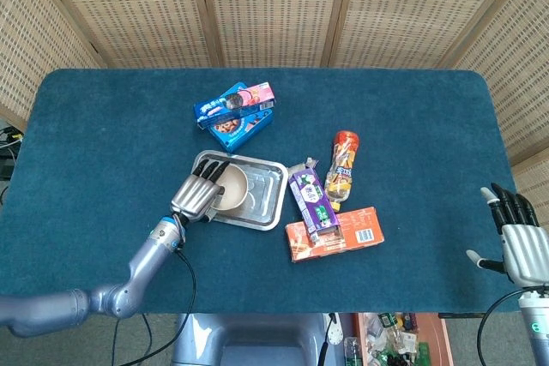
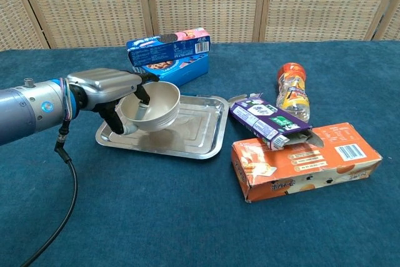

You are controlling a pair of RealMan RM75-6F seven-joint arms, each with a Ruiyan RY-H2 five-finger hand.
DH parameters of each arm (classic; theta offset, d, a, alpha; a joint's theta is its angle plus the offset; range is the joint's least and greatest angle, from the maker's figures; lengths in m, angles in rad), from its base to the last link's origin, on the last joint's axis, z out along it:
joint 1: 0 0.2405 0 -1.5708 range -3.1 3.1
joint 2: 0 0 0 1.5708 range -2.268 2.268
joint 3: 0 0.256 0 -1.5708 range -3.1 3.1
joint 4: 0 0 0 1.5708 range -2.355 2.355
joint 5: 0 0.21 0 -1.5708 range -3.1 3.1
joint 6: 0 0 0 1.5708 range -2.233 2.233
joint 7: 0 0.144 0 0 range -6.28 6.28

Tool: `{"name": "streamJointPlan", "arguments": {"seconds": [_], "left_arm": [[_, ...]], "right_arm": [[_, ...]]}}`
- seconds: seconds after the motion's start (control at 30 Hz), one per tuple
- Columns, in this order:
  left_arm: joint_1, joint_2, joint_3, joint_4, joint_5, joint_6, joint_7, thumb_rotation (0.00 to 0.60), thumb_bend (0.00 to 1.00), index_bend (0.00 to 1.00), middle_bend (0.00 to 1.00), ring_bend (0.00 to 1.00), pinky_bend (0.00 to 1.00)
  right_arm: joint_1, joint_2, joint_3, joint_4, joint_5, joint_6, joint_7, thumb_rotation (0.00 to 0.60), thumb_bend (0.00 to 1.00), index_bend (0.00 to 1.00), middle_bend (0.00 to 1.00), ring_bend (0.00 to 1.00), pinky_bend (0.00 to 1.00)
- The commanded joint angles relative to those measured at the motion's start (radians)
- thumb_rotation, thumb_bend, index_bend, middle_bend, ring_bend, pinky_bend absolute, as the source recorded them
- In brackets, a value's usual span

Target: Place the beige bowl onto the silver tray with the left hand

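Note:
The beige bowl hangs tilted just above the left half of the silver tray. My left hand holds it by the near left rim, fingers hooked over the edge into the bowl. Whether the bowl's base touches the tray I cannot tell. My right hand shows only in the head view, at the table's front right corner, fingers spread and holding nothing.
A blue cookie box lies just behind the tray. To the tray's right are a purple carton, an orange box and an orange-lidded jar lying on its side.

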Motion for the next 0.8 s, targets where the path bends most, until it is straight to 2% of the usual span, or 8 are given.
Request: {"name": "streamJointPlan", "arguments": {"seconds": [0.03, 0.1, 0.17, 0.3, 0.5, 0.6, 0.7, 0.8], "left_arm": [[-0.017, -0.011, 0.011, -0.007, -0.055, 0.035, 0.042, 0.600, 0.29, 0.28, 0.00, 0.00, 0.00], [-0.022, -0.009, 0.012, -0.022, -0.083, 0.053, 0.054, 0.600, 0.18, 0.08, 0.00, 0.00, 0.00], [-0.025, 0.000, 0.013, -0.038, -0.095, 0.061, 0.054, 0.600, 0.15, 0.01, 0.00, 0.00, 0.00], [-0.014, 0.050, 0.020, -0.100, -0.082, 0.079, 0.021, 0.600, 0.13, 0.00, 0.00, 0.00, 0.00], [0.101, 0.237, 0.044, -0.292, 0.054, 0.224, -0.098, 0.600, 0.03, 0.00, 0.00, 0.00, 0.00], [0.162, 0.313, 0.071, -0.344, 0.117, 0.292, -0.144, 0.600, 0.00, 0.00, 0.00, 0.00, 0.00], [0.320, 0.441, 0.157, -0.379, 0.274, 0.464, -0.274, 0.600, 0.00, 0.00, 0.00, 0.00, 0.00], [0.404, 0.478, 0.213, -0.335, 0.391, 0.543, -0.406, 0.600, 0.00, 0.00, 0.00, 0.00, 0.00]], "right_arm": [[-0.001, 0.000, 0.000, 0.001, 0.000, 0.001, 0.002, 0.600, 0.00, 0.00, 0.00, 0.00, 0.00], [-0.001, 0.000, -0.001, 0.003, -0.001, 0.002, 0.003, 0.600, 0.00, 0.00, 0.00, 0.00, 0.00], [-0.001, 0.000, -0.001, 0.003, -0.002, 0.002, 0.003, 0.600, 0.00, 0.00, 0.00, 0.00, 0.00], [-0.001, -0.002, -0.002, 0.003, -0.006, 0.005, 0.001, 0.600, 0.00, 0.00, 0.00, 0.00, 0.00], [-0.001, -0.002, -0.008, 0.001, -0.016, 0.007, 0.002, 0.600, 0.00, 0.00, 0.00, 0.00, 0.00], [-0.003, 0.000, -0.007, 0.001, -0.016, 0.011, 0.005, 0.600, 0.00, 0.00, 0.00, 0.00, 0.00], [-0.008, 0.004, -0.009, -0.006, -0.029, 0.028, 0.010, 0.600, 0.00, 0.00, 0.00, 0.00, 0.00], [-0.010, 0.005, -0.012, -0.010, -0.039, 0.035, 0.010, 0.600, 0.00, 0.00, 0.00, 0.00, 0.00]]}}
